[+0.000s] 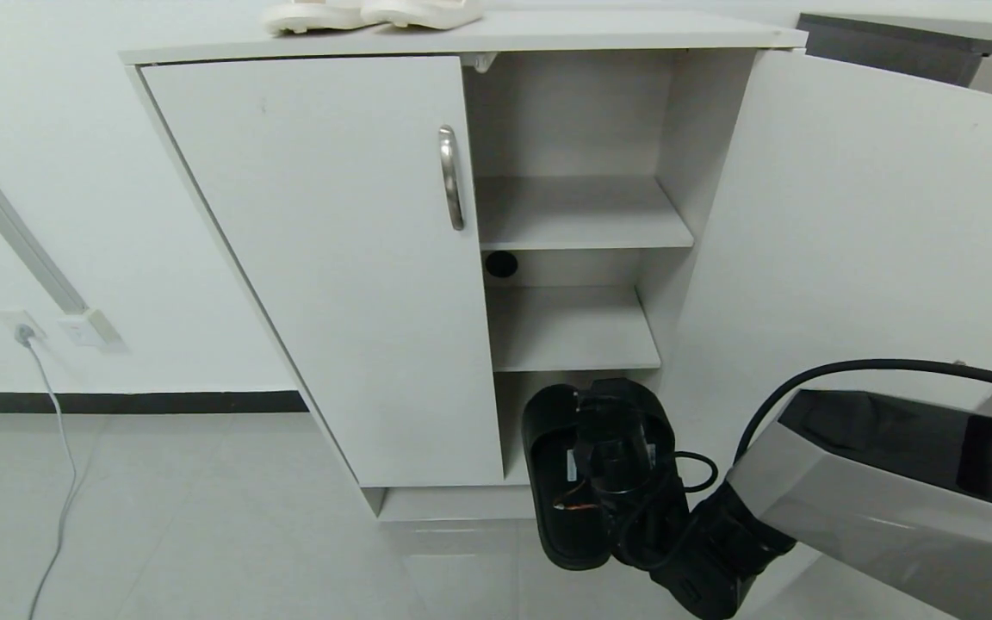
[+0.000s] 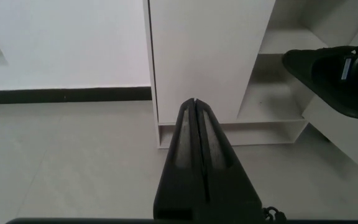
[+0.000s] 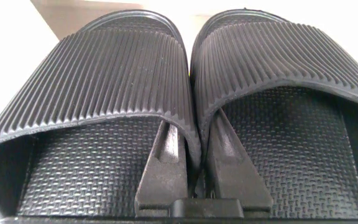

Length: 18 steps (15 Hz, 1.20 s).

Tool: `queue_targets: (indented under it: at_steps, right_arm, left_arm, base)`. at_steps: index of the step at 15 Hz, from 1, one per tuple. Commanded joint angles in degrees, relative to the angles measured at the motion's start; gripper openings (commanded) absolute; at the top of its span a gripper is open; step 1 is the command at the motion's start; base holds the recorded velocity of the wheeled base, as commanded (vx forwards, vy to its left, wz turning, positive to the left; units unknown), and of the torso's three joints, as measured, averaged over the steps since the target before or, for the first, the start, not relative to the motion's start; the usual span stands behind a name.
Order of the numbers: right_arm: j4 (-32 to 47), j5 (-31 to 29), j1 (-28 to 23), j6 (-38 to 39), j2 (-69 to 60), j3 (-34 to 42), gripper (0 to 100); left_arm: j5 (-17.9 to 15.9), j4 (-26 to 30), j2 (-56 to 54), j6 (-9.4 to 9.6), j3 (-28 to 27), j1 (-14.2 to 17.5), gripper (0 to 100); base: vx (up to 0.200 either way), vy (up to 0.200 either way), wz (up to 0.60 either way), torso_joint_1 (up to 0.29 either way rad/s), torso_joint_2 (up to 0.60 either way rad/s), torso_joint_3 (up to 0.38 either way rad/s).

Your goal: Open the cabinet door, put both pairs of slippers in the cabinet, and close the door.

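Note:
A pair of black slippers (image 1: pixel 548 456) hangs side by side in front of the cabinet's bottom compartment, toes toward it. My right gripper (image 1: pixel 608 452) is shut on their two inner strap edges; the ribbed straps (image 3: pixel 117 68) arch over the fingers (image 3: pixel 166 165) of the right gripper (image 3: pixel 194 149). The white cabinet (image 1: pixel 324 258) has its left door closed and its right door (image 1: pixel 849 241) swung wide open. A pair of white slippers (image 1: pixel 375 13) lies on the cabinet top. My left gripper (image 2: pixel 194 106) is shut and holds nothing, low over the floor facing the closed door (image 2: pixel 204 50), with the black slippers (image 2: pixel 334 74) off to its side.
Two bare shelves (image 1: pixel 578 211) (image 1: pixel 569 327) sit above the bottom compartment. A metal handle (image 1: pixel 451 176) is on the closed door. A wall socket (image 1: pixel 22 331) with a cable (image 1: pixel 57 448) trailing on the floor is at the left. Grey furniture (image 1: pixel 918 43) stands behind the open door.

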Motion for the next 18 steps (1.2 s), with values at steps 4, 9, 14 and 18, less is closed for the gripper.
queue_targets:
  at_steps: [4,9,14,18]
  right_arm:
    - [-6.33,-3.37,0.48,-1.77,0.86,-0.14,0]
    - [-17.05,-3.37,0.57,-8.01,2.97,0.57,0]
    - [-17.23,-3.37,0.57,-8.01,3.84,0.48,0]
    - [-17.23,-3.37,0.57,-8.01,3.84,0.48,0]
  left_arm:
    - [0.10,0.00,0.07,-0.10,0.01,0.06,0]
    - [0.10,0.00,0.07,-0.10,0.01,0.06,0]
    - [0.10,0.00,0.07,-0.10,0.01,0.06,0]
    - [0.01,0.00,0.07,-0.02,0.01,0.06,0]
  base:
    - [0.000,0.000,0.00,0.004,0.00,-0.129]
    - [0.000,0.000,0.00,0.000,0.00,0.000]
    - [0.000,0.000,0.00,0.000,0.00,0.000]
    - [0.150,0.000,0.00,-0.001,0.00,0.002]
